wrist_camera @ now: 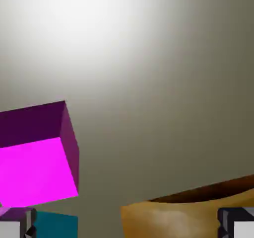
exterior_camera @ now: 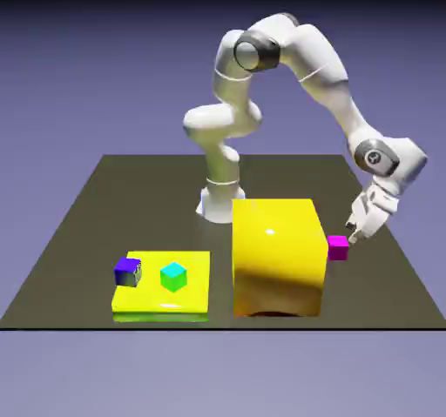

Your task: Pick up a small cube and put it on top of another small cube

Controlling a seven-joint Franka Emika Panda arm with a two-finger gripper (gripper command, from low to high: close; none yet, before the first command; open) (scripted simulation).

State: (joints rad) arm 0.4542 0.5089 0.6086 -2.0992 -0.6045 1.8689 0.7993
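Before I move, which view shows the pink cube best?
The hand view: the pink cube is large there, three faces showing, though the picture's left edge cuts it off. The exterior view shows it whole but small, just past the yellow block toward that view's right, so use that for its surroundings.

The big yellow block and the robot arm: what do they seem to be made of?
The yellow block could be glossy plastic or lacquered wood: it is smooth, with a bright highlight on top. The white arm looks like painted metal or hard plastic, satin-smooth, with dark grey joint caps.
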